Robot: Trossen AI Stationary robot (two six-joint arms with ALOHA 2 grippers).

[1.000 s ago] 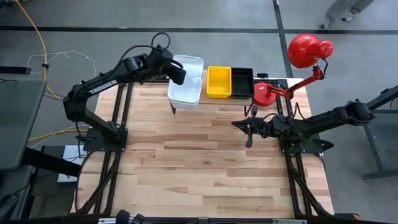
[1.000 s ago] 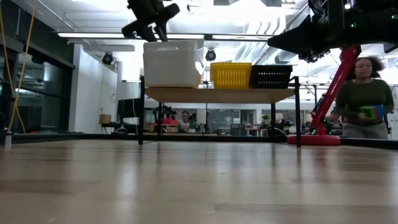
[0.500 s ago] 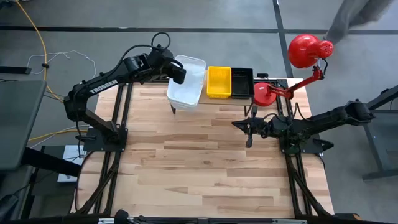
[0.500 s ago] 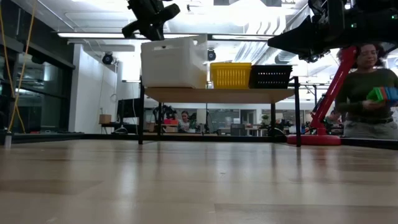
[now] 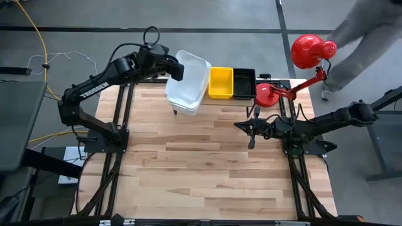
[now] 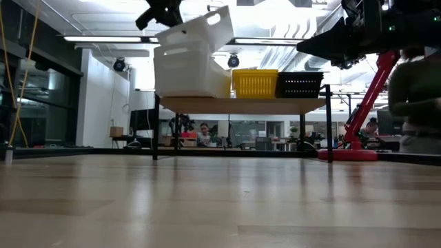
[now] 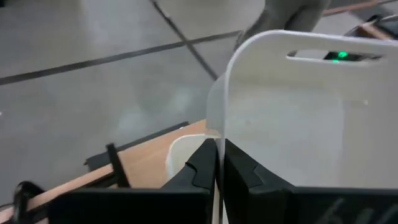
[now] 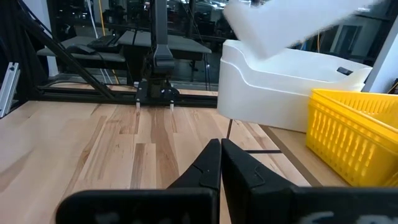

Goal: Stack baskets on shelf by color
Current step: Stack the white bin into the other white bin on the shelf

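Observation:
Two white baskets are at the shelf's left end. The lower one sits on the shelf top. The upper one is raised and tilted, with my left gripper shut on it. A yellow basket and a black basket stand to their right on the shelf. My right gripper hovers shut over the table's right side, touching nothing. My left gripper pinches the upper white basket's left long wall near its far corner, one finger inside and one outside. The fingers slant down from the table's left. The basket hangs tilted above the lower white basket; I cannot tell whether they touch.
A red lamp stands with its base at the shelf's right end. A person walks past beyond the table's far right corner. The near half of the wooden table is bare.
My left gripper has risen and tipped its fingers upward, taking the upper white basket with it. That basket was nested level in the lower one and is now raised and tilted. The lower white basket has stayed on the shelf.

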